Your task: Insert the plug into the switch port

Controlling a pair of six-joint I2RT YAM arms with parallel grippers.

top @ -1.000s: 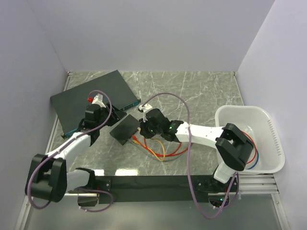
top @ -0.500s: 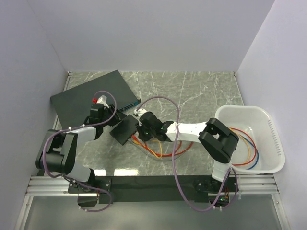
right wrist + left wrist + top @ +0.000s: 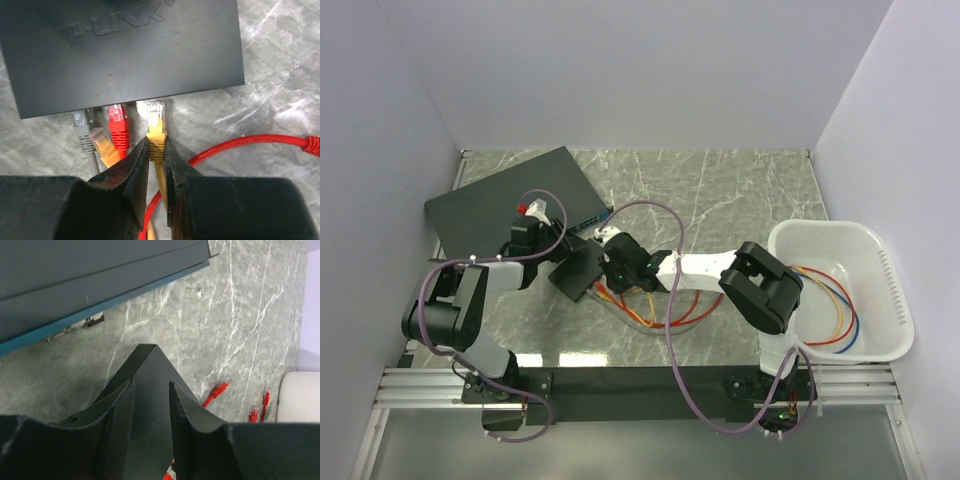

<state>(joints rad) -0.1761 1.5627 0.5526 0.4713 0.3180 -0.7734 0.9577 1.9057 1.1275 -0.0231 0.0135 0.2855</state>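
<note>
Yellow is the colour of the plug (image 3: pixel 156 125) that the right hand (image 3: pixel 156 146) pinches by its boot, both fingers (image 3: pixel 136 167) pressed against it and its cable running back between them. The plug's clear tip points at the near edge of the switch (image 3: pixel 125 50), a flat black box with pale lettering on top. The tip lies right at the port (image 3: pixel 156 100); whether it has gone in at all I cannot tell. Just left of it a red plug (image 3: pixel 117 124) sits at that same edge, with a grey plug (image 3: pixel 80 119) further left. An orange plug (image 3: pixel 101 142) lies loose between those two, a little short of the box. A red cable (image 3: pixel 250 142) curves across the grey marble table (image 3: pixel 280 60) to the right.

From the left wrist, the left hand (image 3: pixel 151 386) is closing on the switch from the opposite side. Its two fingers (image 3: pixel 122 410) stand apart over the box, and one corner pokes out beyond them. A dark slab (image 3: pixel 90 275) with a blue strip lies well behind. Two loose red plugs (image 3: pixel 216 392) lie on the table near a white tub (image 3: pixel 300 397).

From above, the two hands meet at the switch in the middle of the table, left of the tub, which holds coloured cables (image 3: pixel 835 300).
</note>
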